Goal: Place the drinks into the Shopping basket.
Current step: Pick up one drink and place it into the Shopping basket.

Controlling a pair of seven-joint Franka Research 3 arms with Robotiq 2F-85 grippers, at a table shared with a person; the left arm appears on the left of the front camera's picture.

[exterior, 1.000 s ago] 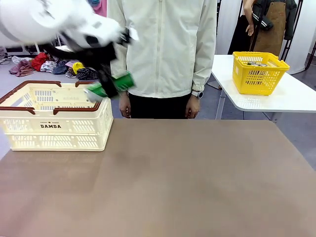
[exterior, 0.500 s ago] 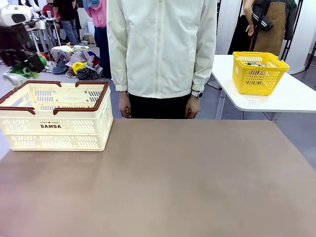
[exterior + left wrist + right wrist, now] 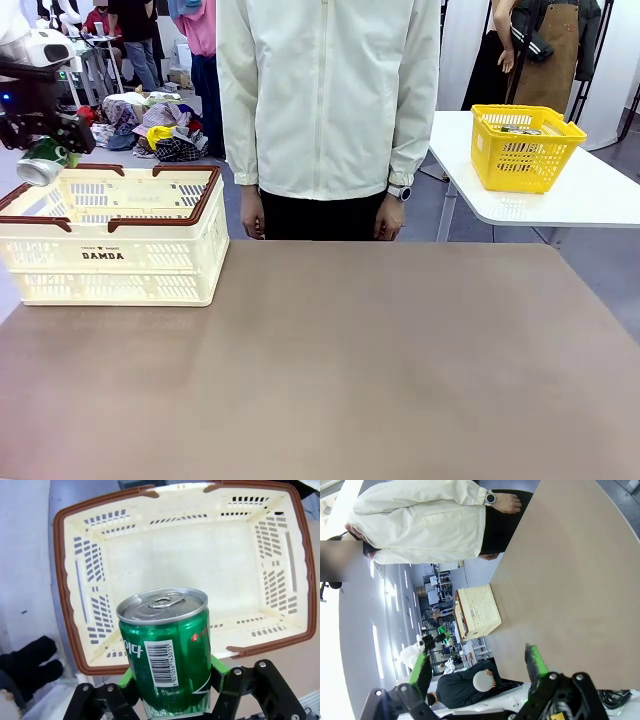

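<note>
A green drink can (image 3: 167, 650) with a silver top and white Korean lettering is clamped between the green pads of my left gripper (image 3: 172, 692), which is shut on it. The can hangs top-up over the Shopping basket (image 3: 65, 580), whose cream inside holds nothing. In the front view the left gripper (image 3: 45, 148) holds the can (image 3: 38, 170) tilted above the far left corner of the Shopping basket (image 3: 110, 255). My right gripper (image 3: 477, 660) stands open high above the table, nothing between its fingers, and the basket (image 3: 477, 610) shows far off.
A person in a white jacket (image 3: 330, 100) stands at the far edge of the brown table (image 3: 350, 360), hands down. A small yellow basket (image 3: 525, 145) sits on a white side table (image 3: 600, 195) at the right.
My left arm has swung left with the can, from above the basket's far right corner to above its far left corner. The person has not moved.
</note>
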